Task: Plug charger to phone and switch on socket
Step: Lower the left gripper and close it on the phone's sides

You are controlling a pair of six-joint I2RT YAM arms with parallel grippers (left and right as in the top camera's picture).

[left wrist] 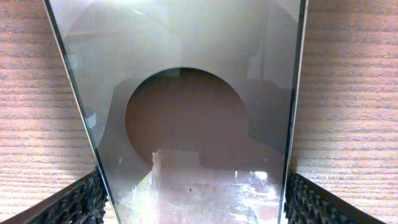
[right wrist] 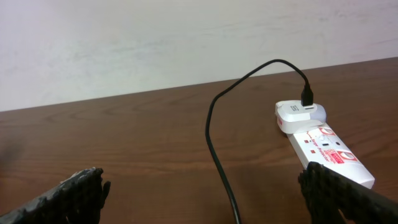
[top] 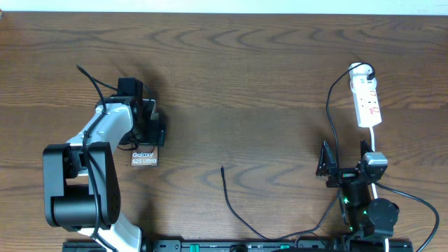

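The phone (top: pixel 145 158) is a dark slab with white "Galaxy S25 Ultra" lettering at the left of the table; only its near end shows from overhead. My left gripper (top: pixel 148 129) straddles it, and in the left wrist view the glossy phone (left wrist: pixel 186 112) fills the gap, with both pads (left wrist: pixel 81 199) against its long edges. The charger's black cable (top: pixel 234 210) ends in a free plug tip (top: pixel 222 168) mid-table. The white socket strip (top: pixel 367 101) lies at the far right. My right gripper (top: pixel 344 159) stands wide open just short of the socket (right wrist: pixel 326 152), with the cable (right wrist: pixel 214 143) running between its fingers.
A white adapter (right wrist: pixel 300 114) sits at the strip's far end with the black cable plugged into its top. The strip's white cord (top: pixel 374 140) runs down toward the right arm's base. Bare wooden table (top: pixel 238 91) lies between the two arms.
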